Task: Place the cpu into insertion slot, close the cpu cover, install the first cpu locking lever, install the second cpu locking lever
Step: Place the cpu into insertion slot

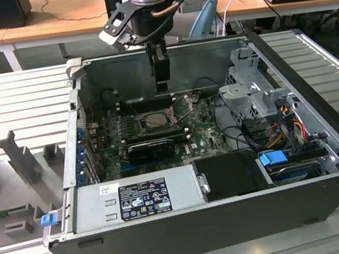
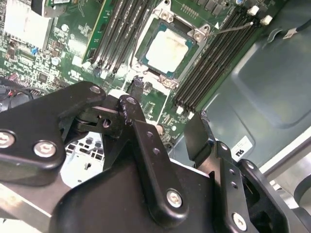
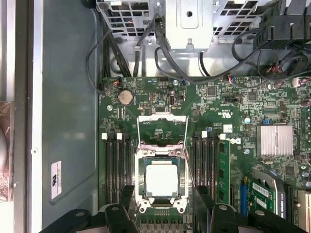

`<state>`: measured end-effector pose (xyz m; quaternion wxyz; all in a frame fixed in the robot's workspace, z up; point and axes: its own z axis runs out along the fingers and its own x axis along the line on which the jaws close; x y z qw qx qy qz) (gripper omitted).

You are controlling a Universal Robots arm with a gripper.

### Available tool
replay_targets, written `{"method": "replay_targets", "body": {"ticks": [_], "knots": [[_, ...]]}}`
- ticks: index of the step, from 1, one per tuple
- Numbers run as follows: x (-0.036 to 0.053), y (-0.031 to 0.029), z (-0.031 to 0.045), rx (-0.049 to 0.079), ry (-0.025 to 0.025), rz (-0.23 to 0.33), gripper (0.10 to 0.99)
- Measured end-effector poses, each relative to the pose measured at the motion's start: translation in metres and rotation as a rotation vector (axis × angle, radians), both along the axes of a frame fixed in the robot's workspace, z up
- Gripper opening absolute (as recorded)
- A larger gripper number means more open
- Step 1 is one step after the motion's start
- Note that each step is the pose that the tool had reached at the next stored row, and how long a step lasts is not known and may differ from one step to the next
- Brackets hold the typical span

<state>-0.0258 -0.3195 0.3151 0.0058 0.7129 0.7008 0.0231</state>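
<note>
Hovering over the cpu (image 3: 161, 179) in the insertion slot (image 3: 141, 171), the gripper (image 3: 164, 194) is spread empty.

I see a grey power supply (image 1: 136, 200) inside the open computer case (image 1: 206, 237), a coin battery (image 3: 126, 97) and a finned heatsink (image 3: 275, 141) on its green board (image 3: 204, 104), a wooden desk (image 1: 74, 13) behind.

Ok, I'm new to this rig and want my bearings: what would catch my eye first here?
The pale silvery square cpu already sits in the grey-rimmed square insertion slot on the green board, with the thin silver cpu cover frame swung open beside it. The black gripper hangs open and empty above that socket inside the dark computer case.
</note>
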Motion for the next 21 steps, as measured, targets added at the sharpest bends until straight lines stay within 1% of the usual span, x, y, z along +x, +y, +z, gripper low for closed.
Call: {"method": "replay_targets", "body": {"ticks": [5, 7, 8, 11, 13, 14, 17, 21], "knots": [[0.0000, 0.0000, 0.0163, 0.000, 0.0000, 0.000, 0.604], [0.0000, 0.0000, 0.0215, 0.000, 0.0001, 0.000, 0.604], [0.0000, 0.0000, 0.0227, 0.000, 0.0001, 0.000, 0.604], [0.0007, 0.0000, 0.0245, 0.000, 0.0002, 0.001, 0.604], [0.0016, 0.0000, 0.0250, 0.000, 0.0013, 0.000, 0.604], [0.0033, 0.0000, 0.0251, 0.000, 0.0035, 0.000, 0.604], [0.0081, 0.0000, 0.0251, 0.000, 0.0075, 0.000, 0.604], [0.0144, 0.0000, 0.0251, 0.000, 0.0089, 0.000, 0.604]]}}
